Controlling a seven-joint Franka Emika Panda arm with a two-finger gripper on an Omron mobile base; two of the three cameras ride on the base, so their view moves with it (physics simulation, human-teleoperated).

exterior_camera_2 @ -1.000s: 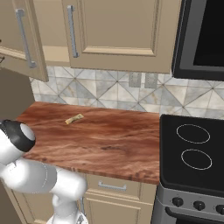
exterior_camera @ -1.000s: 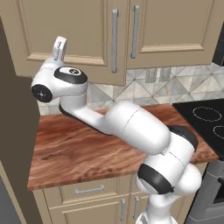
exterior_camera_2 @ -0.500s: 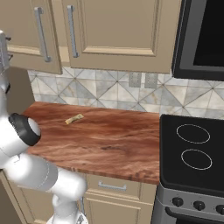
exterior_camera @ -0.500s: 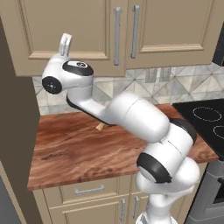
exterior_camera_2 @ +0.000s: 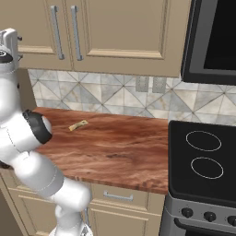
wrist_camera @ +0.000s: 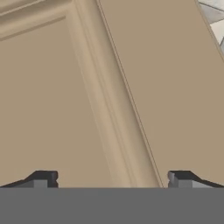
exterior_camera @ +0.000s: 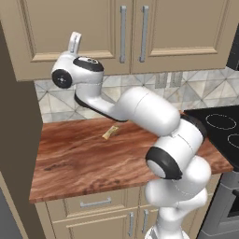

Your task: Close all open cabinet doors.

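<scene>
Both cabinet doors (exterior_camera: pixel 70 32) in view are seen flush w/ the cabinet front in the left base view, handles side by side at the centre seam; no door is seen standing out from the frame. The job is judged done or nearly done for this section; whether any door further along is open can't be told from these views.

The gripper (exterior_camera: pixel 74 43) is held up against the lower part of the left-hand door, fingers spread wide apart, nothing held between them. In the hand view the two dark fingertips (wrist_camera: pixel 41 178) are seen well apart at the bottom, w/ the door's recessed panel and raised frame (wrist_camera: pixel 100 100) right in front, very close. Contact can't be confirmed; touching or just short of it.

The long silver bar handles (exterior_camera: pixel 123 32) lie off to the gripper's side, toward the seam, not grasped. Below the gripper, the wooden countertop (exterior_camera: pixel 84 158) carries a small tan scrap (exterior_camera: pixel 109 133), no part of the task. The stove (exterior_camera_2: pixel 203 161) sits well apart, far side.

Judged left: a final press at most, then arm withdrawal.
</scene>
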